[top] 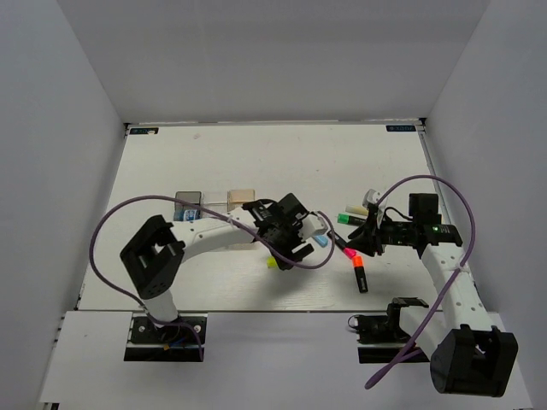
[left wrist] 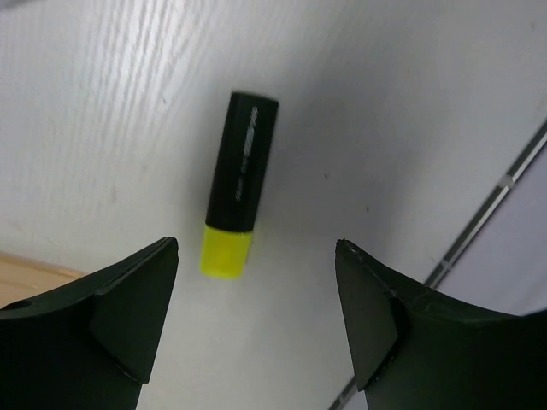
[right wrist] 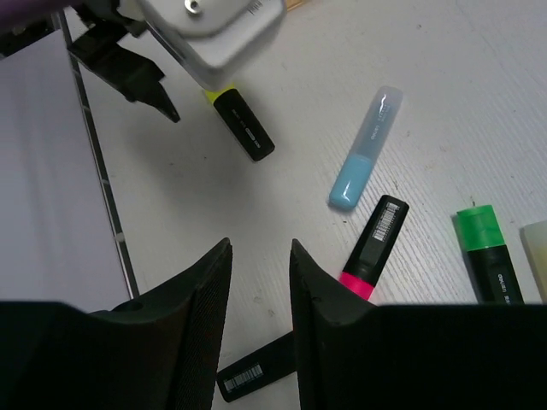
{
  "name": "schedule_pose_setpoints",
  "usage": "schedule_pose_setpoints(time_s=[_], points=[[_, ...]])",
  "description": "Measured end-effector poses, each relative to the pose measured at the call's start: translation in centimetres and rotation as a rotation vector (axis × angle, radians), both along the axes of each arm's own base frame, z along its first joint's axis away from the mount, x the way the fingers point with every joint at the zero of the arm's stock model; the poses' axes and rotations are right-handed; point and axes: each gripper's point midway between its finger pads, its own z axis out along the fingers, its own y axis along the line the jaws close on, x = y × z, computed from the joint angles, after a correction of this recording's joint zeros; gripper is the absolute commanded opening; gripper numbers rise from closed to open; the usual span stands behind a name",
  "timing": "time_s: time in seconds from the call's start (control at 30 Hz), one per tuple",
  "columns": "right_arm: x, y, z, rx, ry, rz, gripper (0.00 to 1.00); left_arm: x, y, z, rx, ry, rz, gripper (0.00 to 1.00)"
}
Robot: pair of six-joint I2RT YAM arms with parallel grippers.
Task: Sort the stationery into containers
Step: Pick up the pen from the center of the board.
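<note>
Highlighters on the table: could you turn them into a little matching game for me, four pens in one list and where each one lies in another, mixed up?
Pens
1. yellow-ended highlighter
2. light-blue marker
3. green-ended highlighter
4. orange-ended highlighter

Places
A. nearest the near edge of the table, top view
B. between the yellow-ended pen and the pink-ended highlighter
C. below the open jaws of the left gripper
D. beside a pale object at the right edge of the right wrist view

Pairs: 1-C, 2-B, 3-D, 4-A
</note>
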Motion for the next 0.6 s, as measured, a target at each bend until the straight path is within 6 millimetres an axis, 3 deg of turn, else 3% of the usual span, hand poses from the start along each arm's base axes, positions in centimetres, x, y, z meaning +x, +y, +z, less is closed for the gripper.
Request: schedule_pose_setpoints(time_s=[0.2, 0.33, 0.6], points=[[0.0, 0.0, -0.1, -0.002, -0.008, 0.012, 0.38, 1.9, -2.3, -1.3, 0.015, -0.030, -0.024, 0.83], [0.0, 0.0, -0.2, -0.005, -0.016, 0.016, 0.38, 2.0, -2.1, -2.8, 0.050, -0.019, -0.021, 0.80], [-0.3, 0.0, -0.3, -0.005, -0.002, 0.017, 0.39, 2.0, -1.0, -5.1, 0.107, -0.021, -0.014, 0.65]])
